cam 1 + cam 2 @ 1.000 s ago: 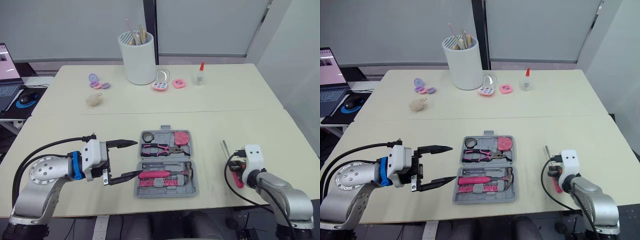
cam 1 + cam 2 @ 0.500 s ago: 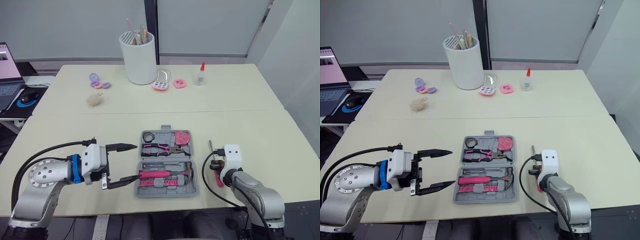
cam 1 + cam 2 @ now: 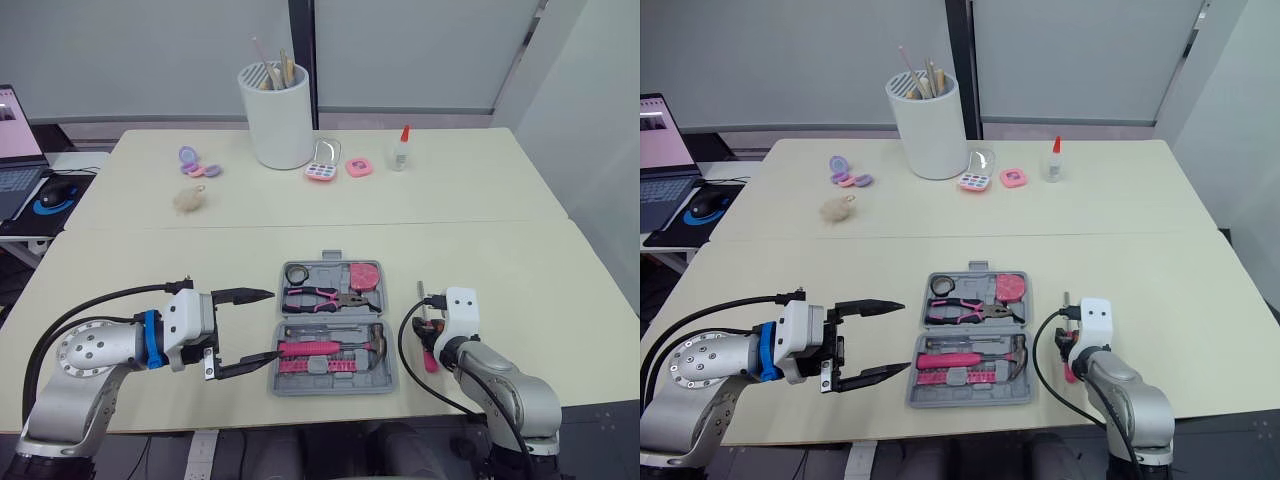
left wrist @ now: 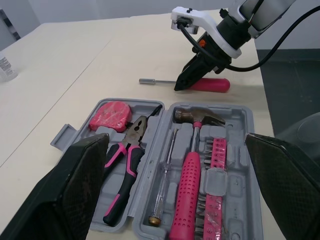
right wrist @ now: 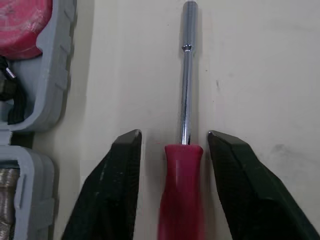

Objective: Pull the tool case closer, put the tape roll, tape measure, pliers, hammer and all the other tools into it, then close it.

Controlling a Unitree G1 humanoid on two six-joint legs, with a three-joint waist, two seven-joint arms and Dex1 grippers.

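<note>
Tool case (image 3: 391, 372), grey and opened flat, is seen near the front edge of a cream table (image 3: 520, 260); its two halves are laid one behind the other. In the far half a black tape roll (image 3: 296, 273), pink-handled pliers (image 3: 318, 297) and a pink tape measure (image 3: 364, 274) are seated; in the near half a pink-handled hammer (image 3: 320, 348), a slim screwdriver (image 4: 163, 187) and a pink strip of bits (image 3: 318, 366) are held. Just right of the case, on the bare table, a red-handled screwdriver (image 5: 183, 165) is laid, its steel shaft pointed away from the robot. The right gripper (image 5: 174, 136) is lowered over it with fingers spread, one on each side of the handle; a thin gap is seen on each side, so nothing is grasped. The left gripper (image 3: 272, 322) is held beside the case's left edge, its fingers parted wide and empty. At the table's far side a white holder of sticks (image 3: 273, 115), a glue bottle (image 3: 400, 150) and small cosmetic cases (image 3: 322, 170) are set.
</note>
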